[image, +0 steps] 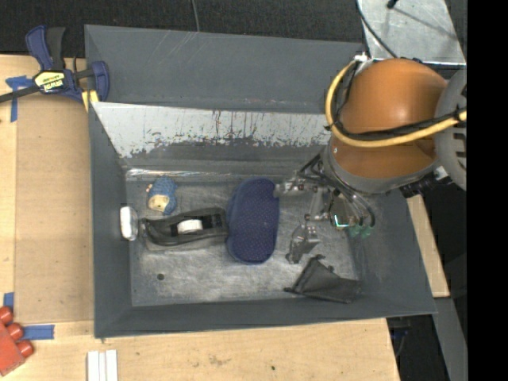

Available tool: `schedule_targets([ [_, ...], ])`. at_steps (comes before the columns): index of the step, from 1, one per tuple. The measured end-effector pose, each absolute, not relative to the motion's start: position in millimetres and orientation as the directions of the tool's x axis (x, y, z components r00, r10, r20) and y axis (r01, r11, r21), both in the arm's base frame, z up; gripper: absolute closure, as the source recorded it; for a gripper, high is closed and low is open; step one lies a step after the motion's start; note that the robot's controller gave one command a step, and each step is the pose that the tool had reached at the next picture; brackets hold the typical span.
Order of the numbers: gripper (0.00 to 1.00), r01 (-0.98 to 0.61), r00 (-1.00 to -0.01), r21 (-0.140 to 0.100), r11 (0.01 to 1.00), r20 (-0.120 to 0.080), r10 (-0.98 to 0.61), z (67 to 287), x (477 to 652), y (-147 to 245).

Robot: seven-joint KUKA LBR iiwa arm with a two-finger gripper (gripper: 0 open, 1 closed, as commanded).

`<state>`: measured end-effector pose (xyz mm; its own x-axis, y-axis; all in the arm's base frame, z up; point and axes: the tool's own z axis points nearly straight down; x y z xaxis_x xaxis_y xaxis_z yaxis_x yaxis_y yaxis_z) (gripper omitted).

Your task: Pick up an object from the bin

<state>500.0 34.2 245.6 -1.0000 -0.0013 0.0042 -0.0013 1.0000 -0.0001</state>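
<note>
Orange cover [389, 121] over pincer [304, 243]; wedge [324, 282] by bin wall [238, 317].

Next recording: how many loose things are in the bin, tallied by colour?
Blue: 2 (dark blue oval pad, small blue-and-tan piece)
Black: 2 (black holder with a white roll, black wedge)
White: 1 (small white piece at the holder's left end; may be part of it)
Total: 5

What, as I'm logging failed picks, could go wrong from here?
The gripper sits between the dark blue oval case and the black wedge, so it may come down on bare floor. Going lower, it might shove the wedge against the bin wall or only clip the case's edge.
</note>
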Motion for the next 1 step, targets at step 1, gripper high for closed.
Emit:
schedule_targets([
  [1, 0.0, -0.349, -0.937, -0.003, 0.937, -0.009, -0.349, 73.3, 493.3, -42.7],
])
